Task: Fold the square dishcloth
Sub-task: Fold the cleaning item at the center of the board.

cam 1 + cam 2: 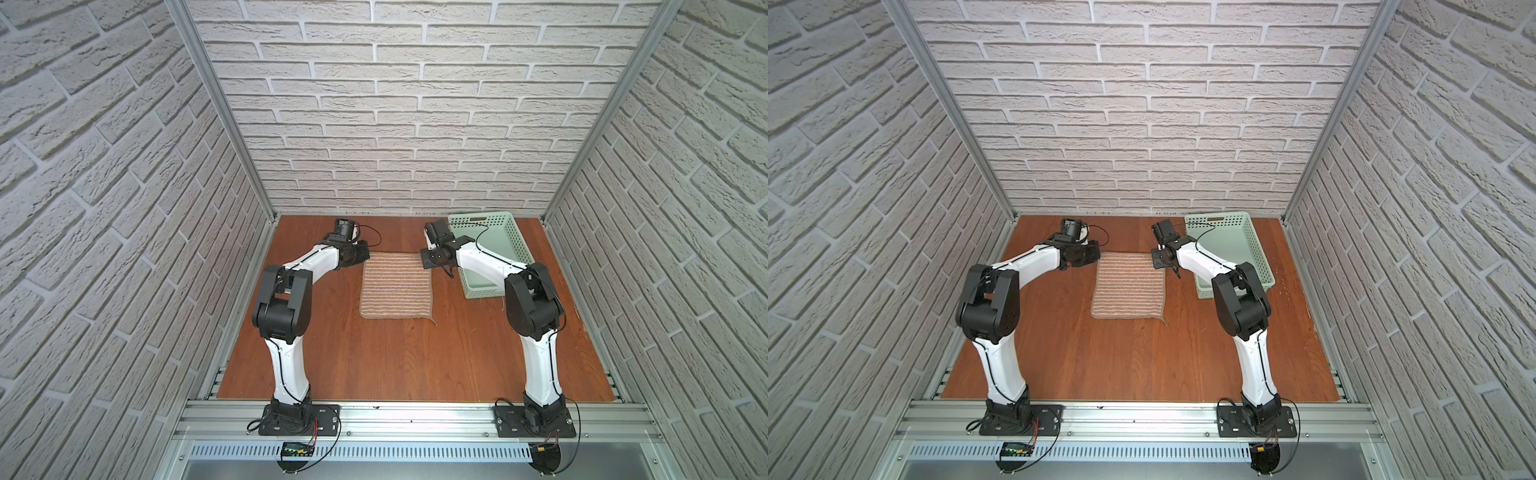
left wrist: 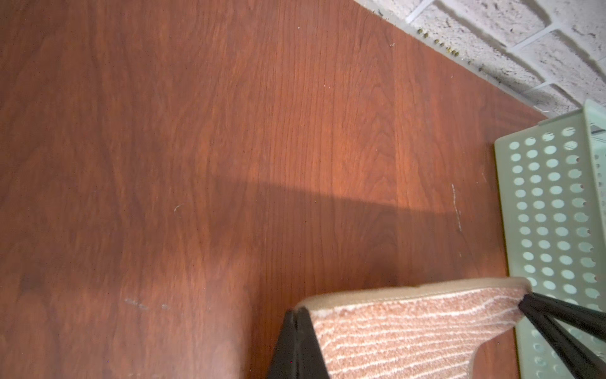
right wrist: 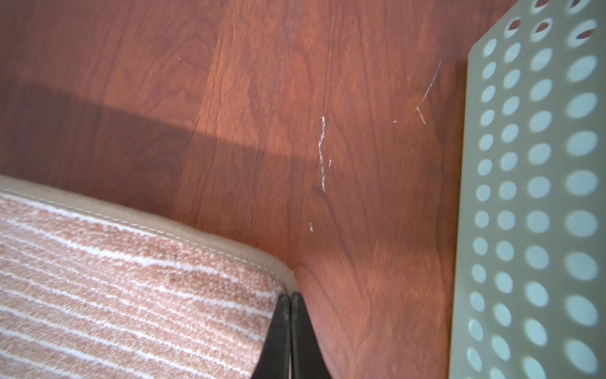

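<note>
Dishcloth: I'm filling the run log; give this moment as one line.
left claw: shut on dishcloth far corner | right claw: shut on other far corner | fold: not begun

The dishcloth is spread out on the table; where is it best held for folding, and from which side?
By its two far corners, each from its outer side: the dishcloth lies spread flat with a stitched hem, and the left gripper and right gripper are shut there.
</note>
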